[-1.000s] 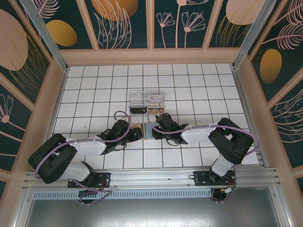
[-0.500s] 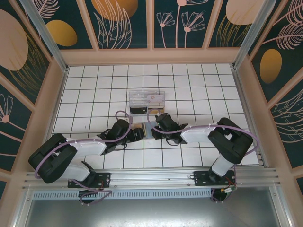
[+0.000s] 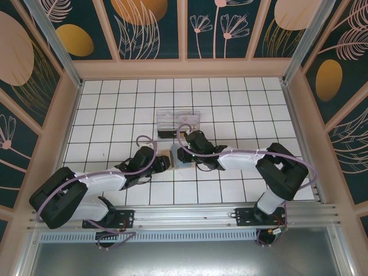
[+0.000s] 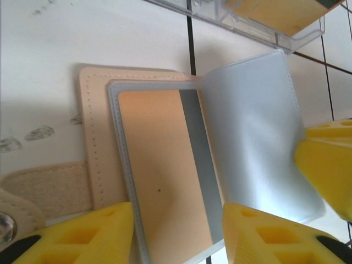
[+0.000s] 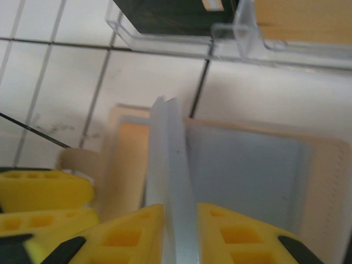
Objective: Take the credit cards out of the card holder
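Right gripper (image 5: 179, 236) clenches the card holder's (image 4: 93, 137) blue-grey sleeve leaf (image 5: 170, 165) upright. Left gripper (image 4: 176, 223), jaws apart, straddles what appears to be a credit card (image 4: 159, 181); close on its near edge, then pull straight back.

The bench (image 3: 241, 103) is a white-tiled surface with dark grout lines, closed in by a pale wooden frame. Near its middle lies the card holder (image 3: 165, 154) — tan-brown, opened flat on the tiles, with one blue-grey leaf lifted off it. Just beyond it, toward the far side, stands a clear plastic box (image 3: 178, 119) with a black block (image 3: 168, 133) in its near left corner.
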Robot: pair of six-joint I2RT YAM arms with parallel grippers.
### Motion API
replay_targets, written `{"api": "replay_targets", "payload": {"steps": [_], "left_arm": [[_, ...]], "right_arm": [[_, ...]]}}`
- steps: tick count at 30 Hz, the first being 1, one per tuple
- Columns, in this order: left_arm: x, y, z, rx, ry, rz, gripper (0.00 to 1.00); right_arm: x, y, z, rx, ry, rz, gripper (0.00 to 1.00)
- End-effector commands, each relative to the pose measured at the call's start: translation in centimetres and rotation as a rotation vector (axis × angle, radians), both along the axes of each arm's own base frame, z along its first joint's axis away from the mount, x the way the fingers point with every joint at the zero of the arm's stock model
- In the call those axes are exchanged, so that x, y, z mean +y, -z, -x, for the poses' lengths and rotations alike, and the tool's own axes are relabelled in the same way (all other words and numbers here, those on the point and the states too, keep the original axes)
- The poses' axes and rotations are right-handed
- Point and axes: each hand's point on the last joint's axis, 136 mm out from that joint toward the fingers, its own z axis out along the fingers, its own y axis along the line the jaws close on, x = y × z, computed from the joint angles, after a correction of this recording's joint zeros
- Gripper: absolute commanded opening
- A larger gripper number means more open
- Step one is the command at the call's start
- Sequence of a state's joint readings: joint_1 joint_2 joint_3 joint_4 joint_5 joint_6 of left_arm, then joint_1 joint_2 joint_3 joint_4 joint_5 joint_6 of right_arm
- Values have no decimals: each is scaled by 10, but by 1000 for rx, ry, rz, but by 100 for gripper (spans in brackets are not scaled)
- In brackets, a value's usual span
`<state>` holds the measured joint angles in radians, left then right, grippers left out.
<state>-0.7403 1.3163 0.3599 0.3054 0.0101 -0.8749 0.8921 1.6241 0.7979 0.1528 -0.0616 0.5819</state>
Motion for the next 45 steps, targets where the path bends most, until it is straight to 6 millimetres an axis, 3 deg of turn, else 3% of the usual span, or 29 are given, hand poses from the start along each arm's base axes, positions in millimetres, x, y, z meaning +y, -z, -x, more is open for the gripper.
{"api": "replay_targets", "payload": {"steps": [1, 9, 12, 19, 21, 24, 28, 33, 45], "left_arm": [[9, 5, 1, -2, -8, -60, 46], [5, 6, 0, -6, 9, -53, 42], [5, 4, -2, -14, 10, -53, 40], [5, -1, -3, -34, 9, -50, 35], [6, -2, -3, -37, 7, -54, 33], [7, 0, -4, -38, 6, -61, 29], [6, 5, -4, -25, 10, -71, 20], [9, 14, -3, -9, 7, -92, 17], [17, 21, 2, 16, -12, -111, 15]], "right_arm": [[9, -11, -5, 13, 22, -27, 25], [0, -8, -9, 11, 72, 11, 25], [-1, -14, -11, -6, 81, 10, 25], [-29, -40, -26, -134, 225, 77, 25], [-27, -50, -25, -165, 225, 66, 25], [-3, -57, -15, -148, 116, -4, 25], [30, -45, -1, -54, -18, -74, 24], [42, -24, 1, 39, -47, -93, 23], [32, 22, 6, 198, -10, -93, 23]]}}
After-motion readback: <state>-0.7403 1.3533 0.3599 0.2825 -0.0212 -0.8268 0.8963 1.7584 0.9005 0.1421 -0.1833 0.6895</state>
